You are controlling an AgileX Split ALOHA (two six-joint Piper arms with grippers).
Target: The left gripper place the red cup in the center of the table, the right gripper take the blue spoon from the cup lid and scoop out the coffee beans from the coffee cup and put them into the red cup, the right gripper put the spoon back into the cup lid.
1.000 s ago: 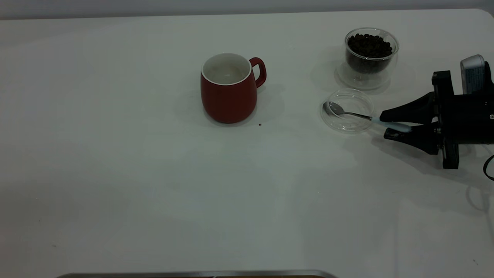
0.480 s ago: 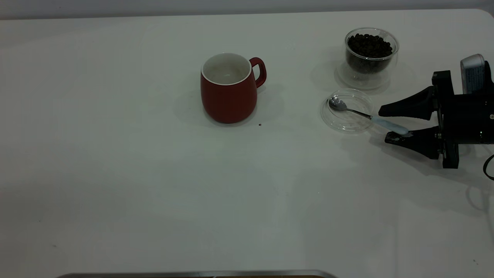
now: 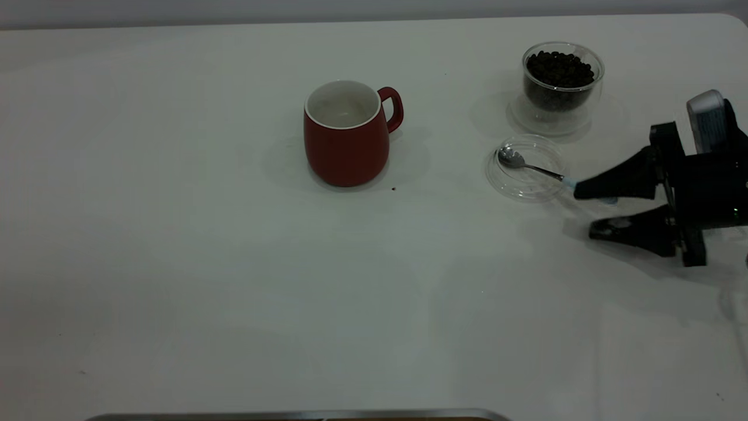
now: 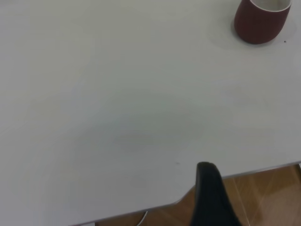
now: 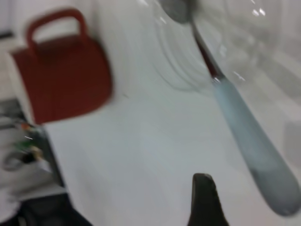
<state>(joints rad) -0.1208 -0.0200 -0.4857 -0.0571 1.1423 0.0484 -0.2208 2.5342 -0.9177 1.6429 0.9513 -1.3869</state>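
The red cup [image 3: 346,133] stands upright near the middle of the table [image 3: 234,280], handle to the right; the left wrist view shows it far off [image 4: 261,21]. The coffee cup [image 3: 561,88] holds the coffee beans [image 3: 560,68] at the back right. Just in front lies the cup lid [image 3: 526,181]. The blue spoon [image 3: 534,169] rests with its bowl in the lid, its pale handle [image 5: 249,136] sticking out over the rim. My right gripper [image 3: 586,211] is open; its upper finger covers part of the handle. My left gripper [image 4: 249,202] hangs open off the table's edge.
A small dark speck [image 3: 393,189] lies on the table just right of the red cup. A metal strip [image 3: 292,415] runs along the near edge. A wooden floor [image 4: 273,188] shows past the table's rounded corner.
The right gripper opened and let go of the spoon handle, then drew back and toward the near edge. The spoon settled with its bowl in the lid. The cups have not moved.
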